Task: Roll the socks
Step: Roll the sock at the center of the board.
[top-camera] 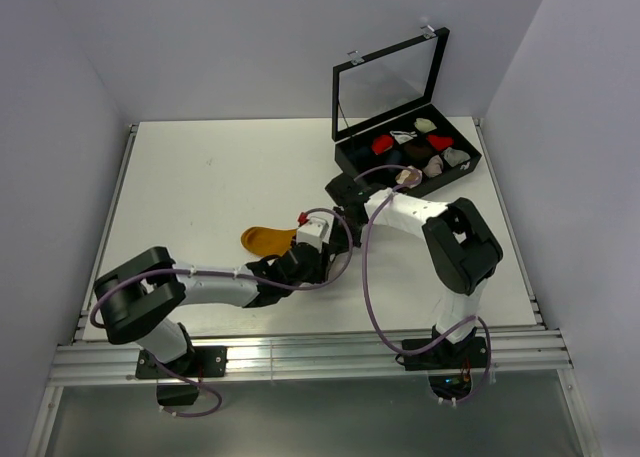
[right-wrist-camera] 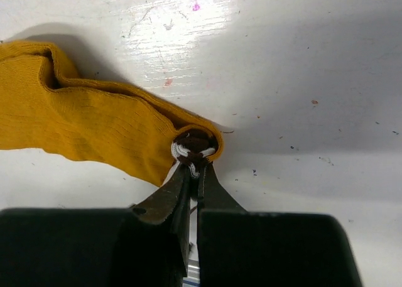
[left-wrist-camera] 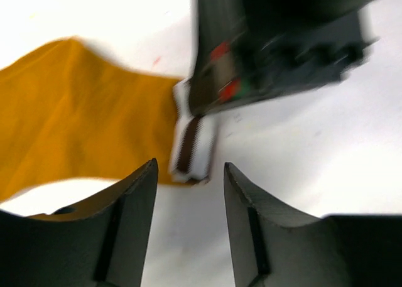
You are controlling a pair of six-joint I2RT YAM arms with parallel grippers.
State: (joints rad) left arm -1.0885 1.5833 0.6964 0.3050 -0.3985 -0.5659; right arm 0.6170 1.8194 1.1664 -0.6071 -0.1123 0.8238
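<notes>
The mustard sock [right-wrist-camera: 81, 120] lies flat on the white table [top-camera: 200, 177], near its middle, with its dark, white-striped cuff [right-wrist-camera: 195, 146] bunched at one end. The right gripper [right-wrist-camera: 193, 174] has its fingers pinched tight on that cuff — no gap shows between them. The left gripper [left-wrist-camera: 190, 174] hovers just beside the same cuff, fingers partly spread and holding nothing — the cuff sits just past their tips.

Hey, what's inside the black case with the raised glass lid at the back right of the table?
Small rolled sock bundles in red, white, grey and pink sit in the black case's compartments. The right arm covers part of its near edge.
</notes>
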